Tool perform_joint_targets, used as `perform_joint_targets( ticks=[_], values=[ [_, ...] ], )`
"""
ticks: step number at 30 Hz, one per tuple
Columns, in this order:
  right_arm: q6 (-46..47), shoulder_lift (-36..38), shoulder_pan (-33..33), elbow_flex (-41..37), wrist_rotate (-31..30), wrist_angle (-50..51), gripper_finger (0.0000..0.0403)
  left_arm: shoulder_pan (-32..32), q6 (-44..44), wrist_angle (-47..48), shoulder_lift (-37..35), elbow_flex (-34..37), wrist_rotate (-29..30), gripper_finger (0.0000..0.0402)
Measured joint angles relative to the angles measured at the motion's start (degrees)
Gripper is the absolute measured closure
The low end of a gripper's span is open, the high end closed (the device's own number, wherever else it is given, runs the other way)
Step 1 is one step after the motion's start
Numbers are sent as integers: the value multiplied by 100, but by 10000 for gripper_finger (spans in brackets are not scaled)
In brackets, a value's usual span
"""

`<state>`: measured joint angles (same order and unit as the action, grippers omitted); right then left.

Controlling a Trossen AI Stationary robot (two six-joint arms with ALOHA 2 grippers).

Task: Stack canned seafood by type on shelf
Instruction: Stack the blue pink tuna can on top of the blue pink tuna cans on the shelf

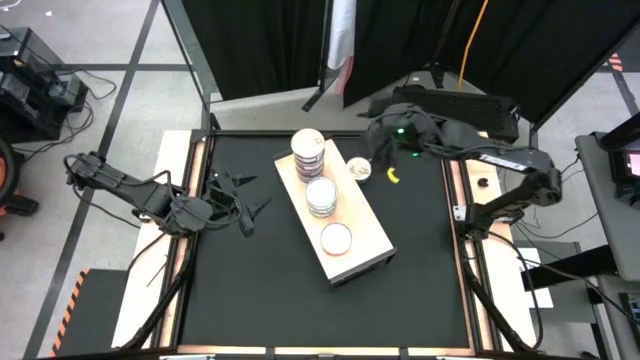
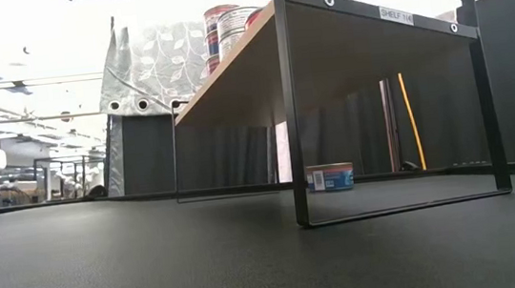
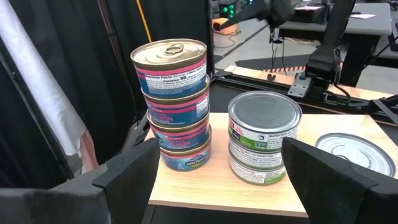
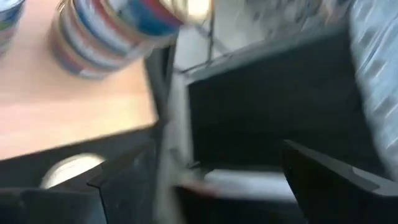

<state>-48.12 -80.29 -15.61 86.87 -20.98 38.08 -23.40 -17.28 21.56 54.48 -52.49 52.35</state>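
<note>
While the left gripper [image 1: 245,205] hangs off the shelf's left side with its fingers apart and nothing between them, the work seems to fall to the right arm.

At the near end of the shelf [image 1: 372,252] a single flat tin [image 1: 336,238] lies alone. Midway along the shelf is a stack of three green-labelled cans [image 3: 264,137]. At the far end stands a taller stack of four [image 3: 173,106], with three pink-labelled cans on a blue-labelled one.

One loose tin [image 1: 359,170] sits on the black tabletop just beside the shelf's right edge, level with the far half. The low view shows the shelf is a raised board on a black metal frame, and the tin's label looks blue with a reddish band. A small yellow part of the right gripper shows near it, further from the shelf.

The right gripper [image 1: 383,152] hovers above this spot, off the shelf's far right corner. Its wrist view shows its fingers spread wide and empty.

The step in hand is probably collecting that loose tin. To do it well, the gripper should come down with one finger on each side of the rim. The finger nearest the shelf needs to clear the frame. It should then close squarely, so the low tin does not skid towards the frame.

After lifting well above board height, the gripper should set the tin flat and centred on the matching stack. I cannot settle which stack that is. The tall stack would need an especially gentle release.
</note>
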Motion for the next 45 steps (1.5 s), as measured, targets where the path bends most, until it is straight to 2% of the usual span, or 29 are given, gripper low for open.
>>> perform_joint_targets(
  ticks=[4, 7, 10, 14, 16, 19, 23, 29, 36, 45],
  values=[
    [1652, 455, -439, -105, 595, 1236, 65, 1, 150, -23, 5, -1, 3, 63],
    [2189, 808, -884, -669, 1194, 1415, 65, 2, 193, -15, 75, -2, 1, 63],
    [1946, 1107, -1337, -1602, 1876, 693, 65, 0, 400, -84, 153, -2, 32, 63],
    [1113, 1385, -1981, -2953, 2951, -1208, 65, 52, 838, -593, 232, -2, 282, 63],
    [828, 1405, -2269, -3410, 3154, -1963, 65, 98, 1043, -778, 247, -2, 473, 63],
    [646, 1386, -2618, -3724, 3291, -2646, 70, 185, 1071, -800, 247, -2, 886, 63],
    [678, 1187, -2840, -3855, 4043, -2591, 96, 298, 841, -745, 249, -2, 1166, 63],
    [1300, 660, -2822, -3960, 4167, -2479, 163, 435, 315, -780, 293, -2, 1124, 63],
    [1812, 236, -2816, -3965, 4191, -2270, 236, 459, 260, -1052, 654, -2, 946, 63],
    [1962, 50, -2562, -3965, 4210, -1861, 292, 457, 260, -1739, 1325, -2, 783, 63]
  ],
)
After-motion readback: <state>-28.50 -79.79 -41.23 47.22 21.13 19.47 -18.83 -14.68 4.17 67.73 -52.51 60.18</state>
